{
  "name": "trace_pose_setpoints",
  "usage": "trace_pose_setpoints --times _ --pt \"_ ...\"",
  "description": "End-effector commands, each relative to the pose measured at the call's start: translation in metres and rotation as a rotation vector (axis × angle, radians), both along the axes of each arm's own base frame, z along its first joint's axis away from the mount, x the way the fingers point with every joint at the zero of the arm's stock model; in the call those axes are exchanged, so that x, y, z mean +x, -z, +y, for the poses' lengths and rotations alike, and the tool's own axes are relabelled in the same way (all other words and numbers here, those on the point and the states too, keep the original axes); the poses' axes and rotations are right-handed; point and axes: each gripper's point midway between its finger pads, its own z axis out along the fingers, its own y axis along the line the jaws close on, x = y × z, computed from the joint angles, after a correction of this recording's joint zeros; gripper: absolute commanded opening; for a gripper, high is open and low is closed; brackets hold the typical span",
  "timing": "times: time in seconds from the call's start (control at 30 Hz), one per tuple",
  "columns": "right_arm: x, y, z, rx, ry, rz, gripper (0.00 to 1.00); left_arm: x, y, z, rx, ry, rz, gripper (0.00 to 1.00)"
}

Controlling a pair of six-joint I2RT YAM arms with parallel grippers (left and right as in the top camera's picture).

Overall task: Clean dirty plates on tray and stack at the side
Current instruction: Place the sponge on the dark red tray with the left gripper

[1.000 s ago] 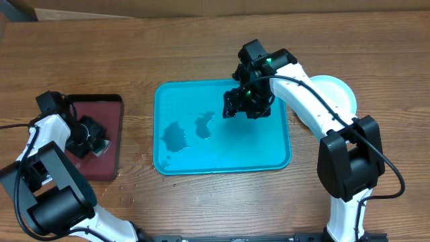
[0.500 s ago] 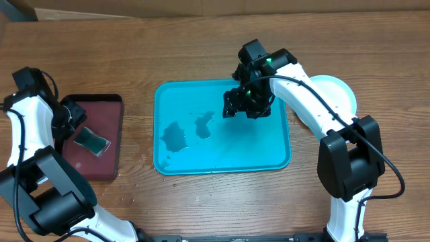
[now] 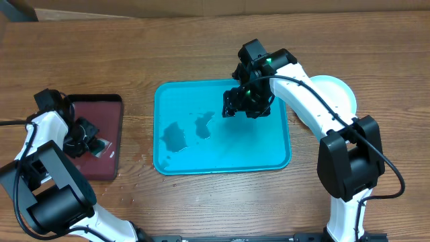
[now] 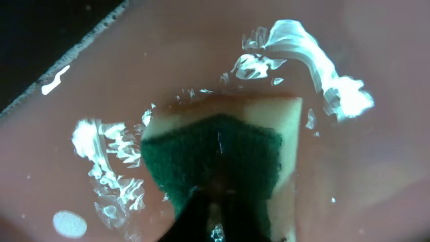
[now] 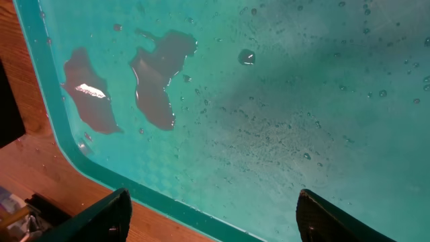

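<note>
step: finishing; tray (image 3: 222,154) below wide right jaws bare, plates (image 3: 339,91) stacked.
left jaws: on sponge (image 4: 215,154), grip unclear.
next: keep working sponge.

I see a dark red tray (image 3: 101,111) with a black rim near the left edge of my brown wood table (image 3: 201,54), toward the front. A sponge (image 4: 222,148) lies on it, green on top and yellow below. Shiny white wet marks (image 4: 302,40) sit around the sponge.

Table (image 3: 201,54): tray (image 3: 255,144), plates (image 3: 339,91) (and maroon tray (image 3: 101,111))
</note>
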Motion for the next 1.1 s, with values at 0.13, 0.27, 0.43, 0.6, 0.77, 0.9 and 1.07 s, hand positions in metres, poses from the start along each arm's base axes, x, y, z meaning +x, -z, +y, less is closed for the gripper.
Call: trace_pose_setpoints --times 0.13,0.27,0.43,0.6,0.77,0.9,1.07 --pt "0.000 -0.011 0.002 0.018 0.001 -0.023 0.80 -0.007 -0.010 -0.002 -0.038 -0.006 0.058 0.08" --pt "0.000 -0.011 0.002 0.019 0.001 -0.024 0.80 0.003 -0.037 -0.008 -0.096 -0.013 0.044 0.08" --pt "0.000 -0.011 0.002 0.018 0.001 -0.023 0.80 0.010 -0.042 -0.026 -0.196 -0.001 0.010 0.16" --pt "0.000 -0.011 0.002 0.019 0.001 -0.024 0.80 -0.003 -0.029 -0.029 -0.179 0.001 0.060 0.20" --pt "0.002 -0.012 0.003 0.022 0.001 -0.030 0.80 -0.022 0.001 -0.036 -0.180 -0.016 0.096 0.18" --pt "0.001 -0.011 0.003 0.022 0.001 -0.029 0.80 -0.039 0.025 -0.035 -0.133 -0.044 0.129 0.21" --pt "0.001 -0.012 0.003 0.021 0.020 -0.021 0.80 -0.032 0.020 -0.035 -0.153 -0.049 0.101 0.36"
